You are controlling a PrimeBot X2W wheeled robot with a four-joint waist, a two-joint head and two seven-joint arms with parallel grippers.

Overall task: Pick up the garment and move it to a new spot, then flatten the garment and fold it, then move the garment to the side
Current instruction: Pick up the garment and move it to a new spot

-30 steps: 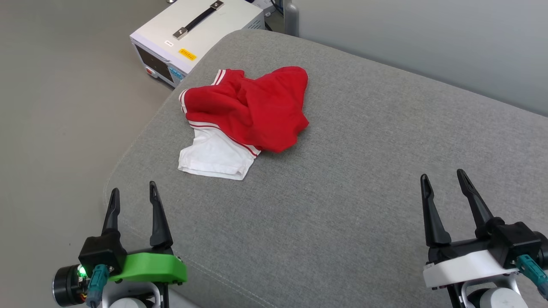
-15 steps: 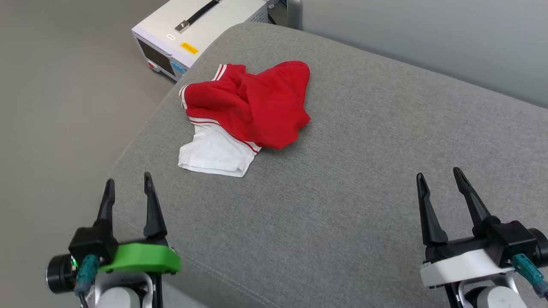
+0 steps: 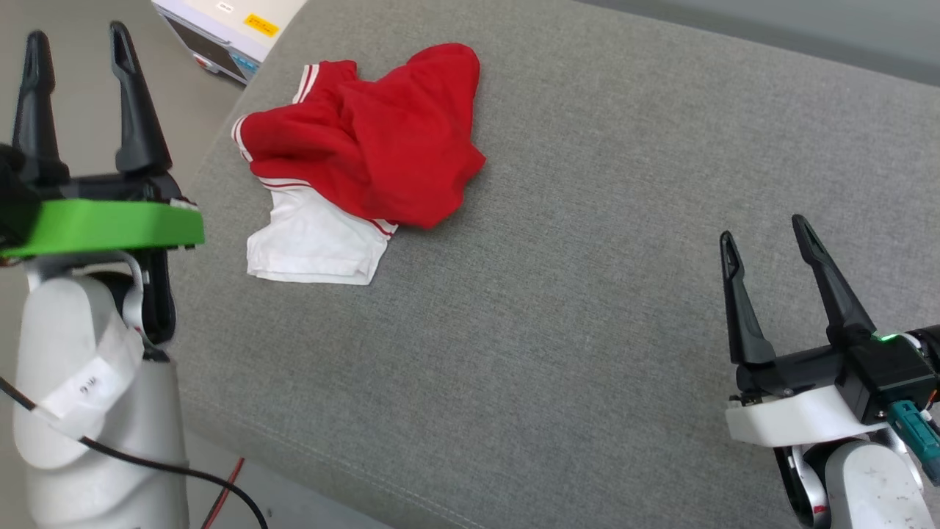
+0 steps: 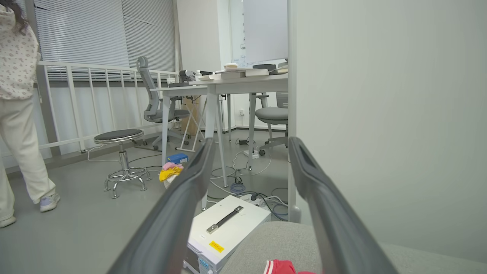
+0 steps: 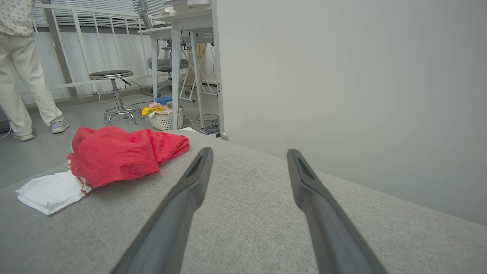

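The garment lies crumpled on the grey cushion, its red body bunched up and one white sleeve spread toward the near left. The right wrist view shows the garment at the left, and a red scrap of the garment peeks in at the bottom of the left wrist view. My left gripper is raised at the far left beyond the cushion's edge, open and empty. Low at the right, my right gripper hovers over the cushion, open and empty.
A white equipment case with a black handle stands on the floor past the cushion's far left corner. A grey wall runs behind the cushion. A person stands on the floor near a stool and a laundry basket.
The head camera has tilted and turned, shifting the whole picture. My left arm has risen high at the left. The garment lies as before.
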